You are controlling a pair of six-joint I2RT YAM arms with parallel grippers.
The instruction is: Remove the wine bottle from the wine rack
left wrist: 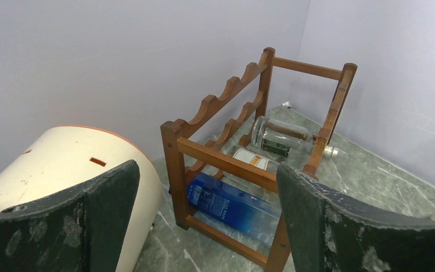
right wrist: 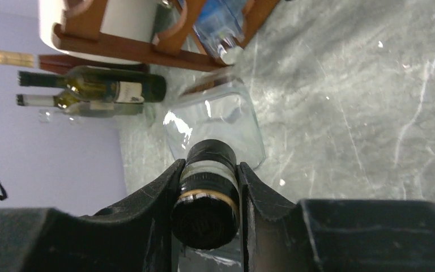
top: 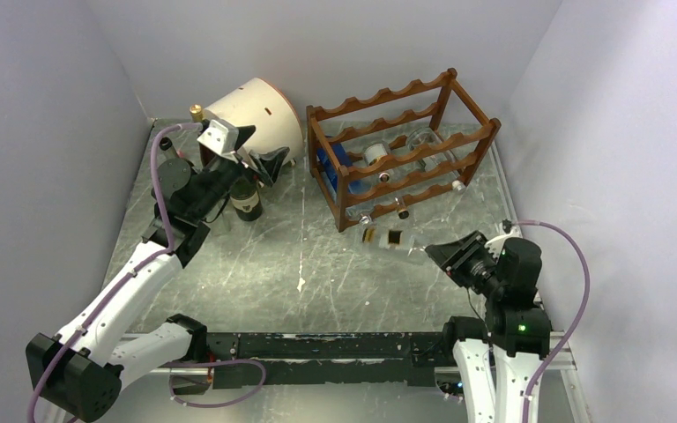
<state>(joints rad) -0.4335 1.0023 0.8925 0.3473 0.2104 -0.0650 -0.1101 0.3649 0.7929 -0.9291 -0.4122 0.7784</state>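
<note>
Right gripper (right wrist: 208, 168) clamped on capped neck of clear wine bottle (top: 391, 238), just outside the wine rack (top: 403, 92); left gripper (top: 261, 148) spread wide near cream drum (top: 256, 106).

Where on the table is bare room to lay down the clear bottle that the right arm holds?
Free: the table's middle, bordered by the dark bottles on the left, the wine rack and the clear bottle on the right, and the black base rail in front. Crowded: the back left corner, with the cream drum and those bottles.
</note>
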